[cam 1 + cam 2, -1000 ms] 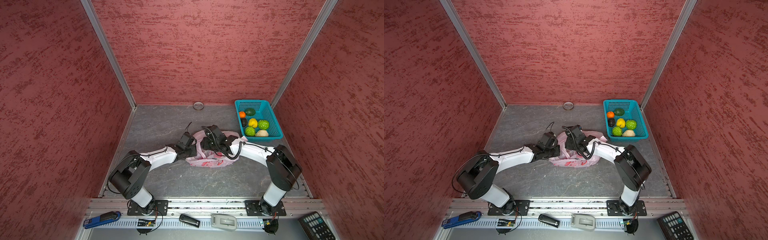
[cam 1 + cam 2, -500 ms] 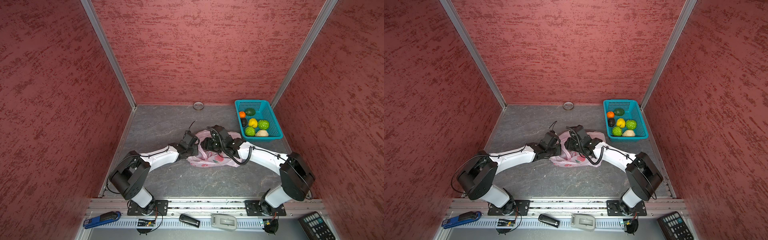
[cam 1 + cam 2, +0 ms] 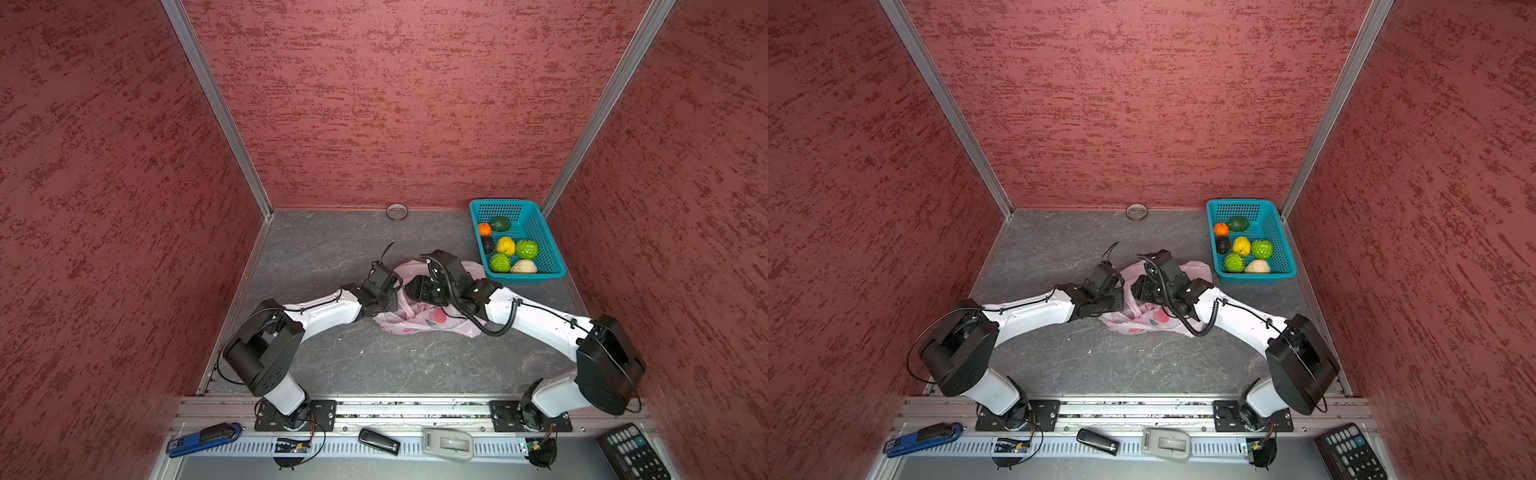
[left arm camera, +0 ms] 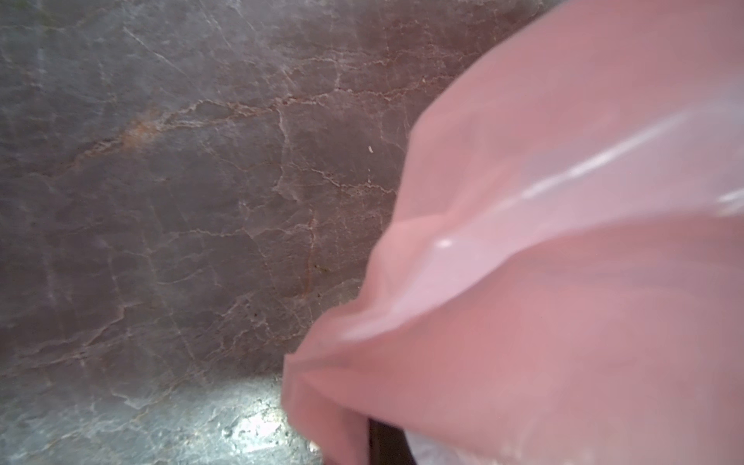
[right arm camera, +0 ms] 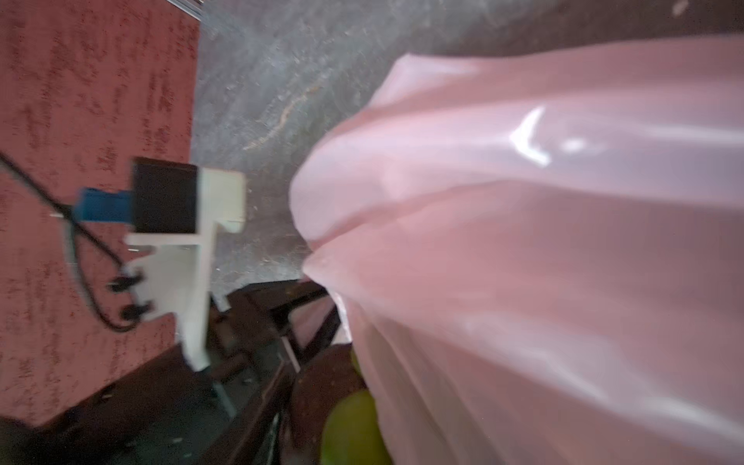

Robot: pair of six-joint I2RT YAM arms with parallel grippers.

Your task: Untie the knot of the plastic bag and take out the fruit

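Left wrist view: left fingers [image 4: 382, 443] clenched on the plastic bag [image 4: 563, 282]. You cannot tell if the right fingers [image 3: 415, 290], out of its view, grasp anything.

White arm links [image 3: 324, 311], black joints [image 3: 266, 357], coiled black cable [image 3: 513, 311].

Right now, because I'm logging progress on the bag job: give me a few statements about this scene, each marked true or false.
1. The teal basket holds seven fruits. True.
2. The plastic bag lies inside the basket. False: it lies on the table, between the two arms.
3. A tape roll sits by the back wall. True.
4. The left pincer is wide open. False: it is shut, pinching the bag's plastic.
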